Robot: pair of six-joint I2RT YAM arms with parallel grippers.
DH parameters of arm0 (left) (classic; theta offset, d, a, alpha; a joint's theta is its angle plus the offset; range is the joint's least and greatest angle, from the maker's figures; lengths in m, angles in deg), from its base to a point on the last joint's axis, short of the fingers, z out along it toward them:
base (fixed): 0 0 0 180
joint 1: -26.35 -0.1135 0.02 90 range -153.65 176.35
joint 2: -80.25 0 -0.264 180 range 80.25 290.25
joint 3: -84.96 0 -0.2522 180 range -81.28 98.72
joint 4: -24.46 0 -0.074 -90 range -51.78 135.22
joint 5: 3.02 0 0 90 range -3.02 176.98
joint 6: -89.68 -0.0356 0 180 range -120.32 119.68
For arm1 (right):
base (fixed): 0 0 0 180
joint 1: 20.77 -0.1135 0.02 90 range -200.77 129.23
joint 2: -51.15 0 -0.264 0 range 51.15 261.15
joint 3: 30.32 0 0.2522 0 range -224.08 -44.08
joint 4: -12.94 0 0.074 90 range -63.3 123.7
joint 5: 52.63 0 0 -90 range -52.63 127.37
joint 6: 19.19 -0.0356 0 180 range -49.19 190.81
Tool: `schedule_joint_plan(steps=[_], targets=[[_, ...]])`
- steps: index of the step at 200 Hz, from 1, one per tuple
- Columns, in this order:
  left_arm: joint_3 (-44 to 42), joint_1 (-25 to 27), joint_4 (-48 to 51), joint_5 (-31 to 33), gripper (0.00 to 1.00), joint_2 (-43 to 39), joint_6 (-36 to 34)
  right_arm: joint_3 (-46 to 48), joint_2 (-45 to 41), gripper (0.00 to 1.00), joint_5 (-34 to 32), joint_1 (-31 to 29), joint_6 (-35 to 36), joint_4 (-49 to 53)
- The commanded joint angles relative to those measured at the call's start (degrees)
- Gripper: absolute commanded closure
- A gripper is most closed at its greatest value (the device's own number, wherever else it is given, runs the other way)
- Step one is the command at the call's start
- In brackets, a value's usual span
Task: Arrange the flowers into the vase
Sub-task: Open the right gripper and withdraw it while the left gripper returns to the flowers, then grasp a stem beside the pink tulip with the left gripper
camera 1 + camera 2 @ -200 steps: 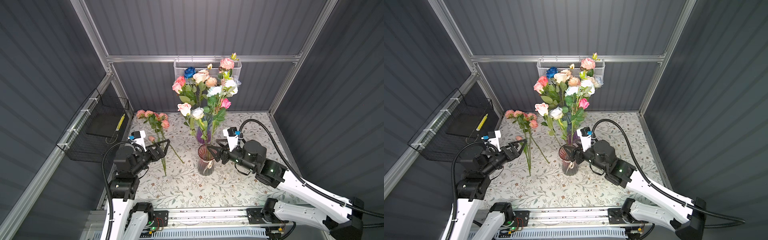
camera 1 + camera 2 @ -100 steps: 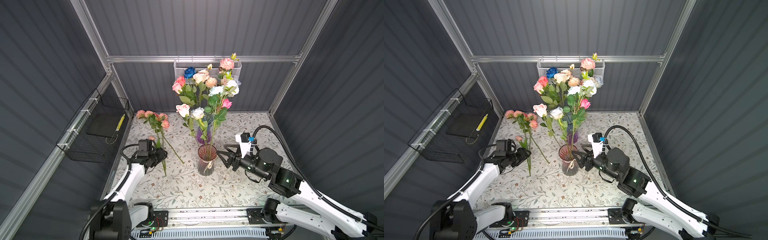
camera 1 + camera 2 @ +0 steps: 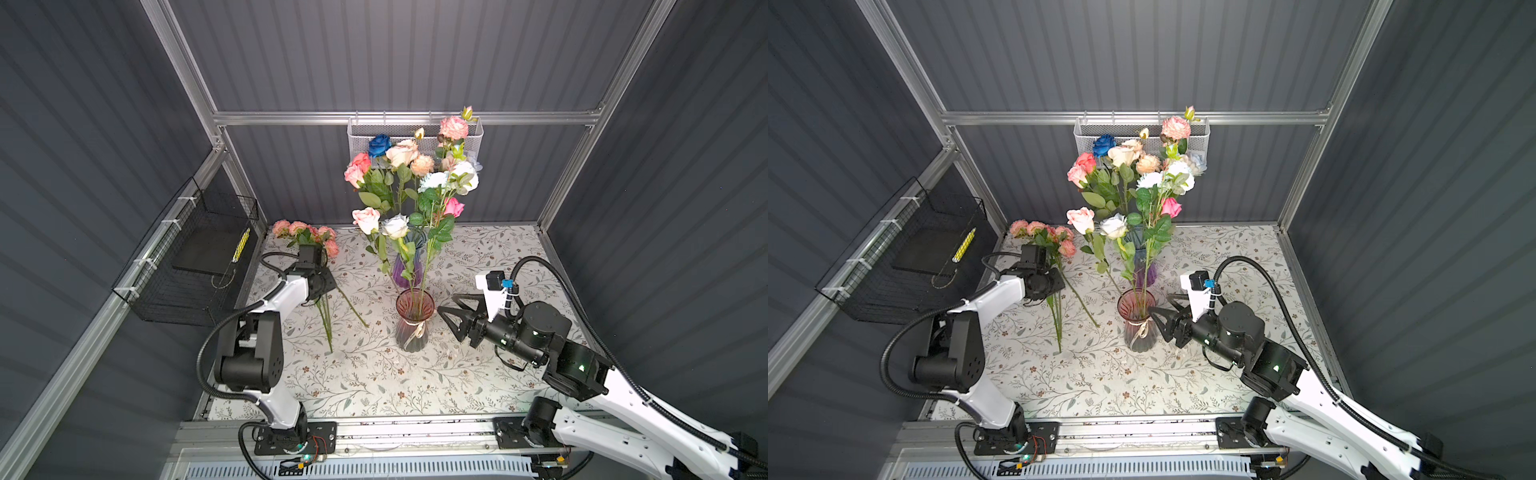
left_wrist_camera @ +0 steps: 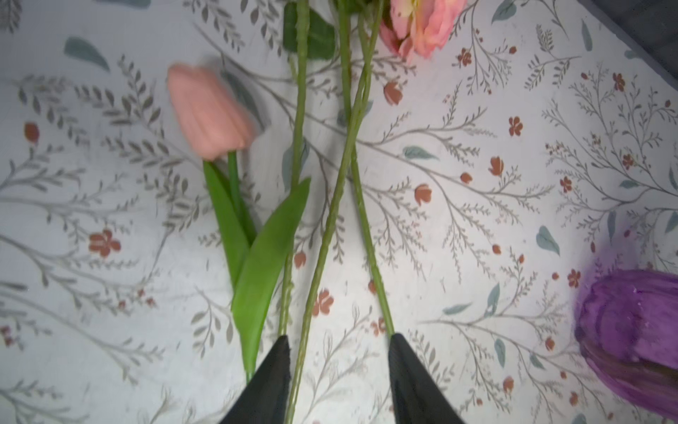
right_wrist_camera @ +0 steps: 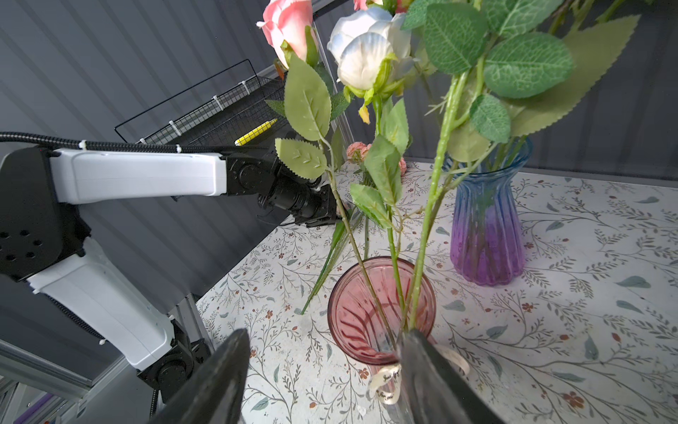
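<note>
1. Left wrist view, and we're a little above the table (image 4: 477, 227). The left gripper (image 4: 338, 337) has its jaws half apart, above the green stems of the loose flowers (image 4: 352, 145) that lie flat there. One thin stem shows between the tips, and nothing is pinched.
2. A pink tulip (image 4: 211, 113) lies just beside those stems, its stem running under one finger.
3. In both top views the loose flowers (image 3: 297, 227) lie on the table's left side, blooms toward the back wall, apart from the pink vase (image 3: 411, 332).
4. That vase stands upright mid-table with three stems in it, a pink rose (image 3: 365, 219) and a white rose (image 3: 395, 225) among them.
5. The right gripper (image 3: 448, 303) sits just beside the pink vase, jaws wide and holding nothing. Whether a finger touches the glass, I can't tell.
6. Behind it, a blue-purple vase (image 3: 399, 274) holds the tall bunch, with a blue bloom (image 3: 379, 145) up top.
</note>
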State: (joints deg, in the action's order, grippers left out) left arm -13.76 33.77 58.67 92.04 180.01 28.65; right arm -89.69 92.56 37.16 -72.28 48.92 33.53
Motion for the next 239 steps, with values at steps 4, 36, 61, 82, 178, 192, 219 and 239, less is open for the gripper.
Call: schedule_joint_plan(steps=[4,36,61,82,178,192,219,239], targets=[[5.4,0.8,5.8,4.2,0.58,6.1,-3.9,0.6,-1.4,0.32,-0.7,0.1,0.8,0.9],[11.7,1.8,9.8,8.4,0.64,12.3,-5.7,0.6,-2.9,0.32,-1.3,0.1,1.2,2.0],[15.4,1.9,11.5,10.4,0.65,15.4,-6.6,0.8,-4.2,0.32,-2.3,0.1,1.6,2.7],[16.9,1.9,12.0,10.4,0.67,17.7,-7.4,1.0,-4.9,0.32,-2.7,0.1,1.8,3.2],[14.8,2.2,11.2,9.9,0.92,18.2,-7.7,1.1,-6.2,0.32,-3.5,0.1,2.1,3.8],[14.0,2.3,10.0,9.7,0.97,16.1,-7.4,1.1,-6.6,0.32,-3.7,0.1,2.1,3.9],[12.0,2.3,9.9,9.3,1.0,11.7,-6.8,1.1,-7.4,0.32,-4.1,0.1,1.9,4.1],[10.9,2.7,9.4,9.2,1.0,6.5,-5.9,1.1,-7.9,0.32,-4.3,0.1,1.9,4.3]])
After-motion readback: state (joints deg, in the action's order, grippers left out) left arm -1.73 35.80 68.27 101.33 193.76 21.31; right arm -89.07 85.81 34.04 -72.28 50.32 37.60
